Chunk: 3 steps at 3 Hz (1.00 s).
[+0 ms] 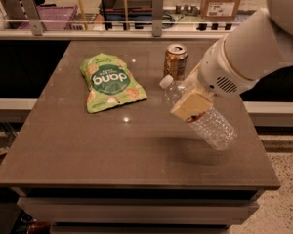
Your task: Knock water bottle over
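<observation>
Right of centre, the beige-padded gripper (191, 105) pinches the clear ribbed plastic water bottle (215, 128), tilted above the brown counter (88, 150). Released, it may strike the gold-brown drink can (176, 60) or roll off.

Light: we see it dim, warm, from above.
Glare: small spots on the table (112, 150).
Shadow: soft, under the gripper (191, 105) clasping the bottle (215, 128) mid-right.
</observation>
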Available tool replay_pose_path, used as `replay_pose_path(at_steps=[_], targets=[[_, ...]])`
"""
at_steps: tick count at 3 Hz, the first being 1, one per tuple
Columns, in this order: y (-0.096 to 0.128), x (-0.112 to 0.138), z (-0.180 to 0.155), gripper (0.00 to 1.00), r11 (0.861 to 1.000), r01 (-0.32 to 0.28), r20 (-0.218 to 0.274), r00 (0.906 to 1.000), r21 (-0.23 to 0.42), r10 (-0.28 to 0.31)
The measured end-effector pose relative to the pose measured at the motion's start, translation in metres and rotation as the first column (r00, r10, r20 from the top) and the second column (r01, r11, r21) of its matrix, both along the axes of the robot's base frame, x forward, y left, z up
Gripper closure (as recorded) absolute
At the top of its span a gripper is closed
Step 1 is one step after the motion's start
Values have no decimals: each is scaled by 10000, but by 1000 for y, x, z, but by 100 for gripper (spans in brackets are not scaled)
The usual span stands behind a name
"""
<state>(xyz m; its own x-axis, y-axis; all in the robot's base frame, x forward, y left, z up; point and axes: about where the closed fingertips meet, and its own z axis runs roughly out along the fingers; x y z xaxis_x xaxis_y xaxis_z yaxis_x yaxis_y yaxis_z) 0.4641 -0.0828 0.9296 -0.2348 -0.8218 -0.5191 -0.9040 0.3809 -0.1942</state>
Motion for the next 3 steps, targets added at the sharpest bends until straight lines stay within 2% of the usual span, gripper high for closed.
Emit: replay_pose_path(at_steps=[1,3], targets=[[2,-1,-11,100,9997,97,33,9999,-246,-96],[15,2,-39,100,9990,-200,-164,9997,-394,193]])
